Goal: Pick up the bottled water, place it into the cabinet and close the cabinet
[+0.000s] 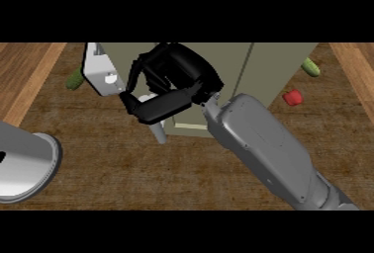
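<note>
Our black right robot hand (pixel 175 74) curls mid-body round the pale plastic water bottle (pixel 158 131); we judge it light, slippery.

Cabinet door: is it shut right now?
Yes, the cabinet door stands shut or nearly so, under the right robot hand.

Black hand (pixel 174 69), grey forearm (pixel 270 143), olive cabinet (pixel 281 62), brown grained counter (pixel 146 173), red item (pixel 293 97).
</note>
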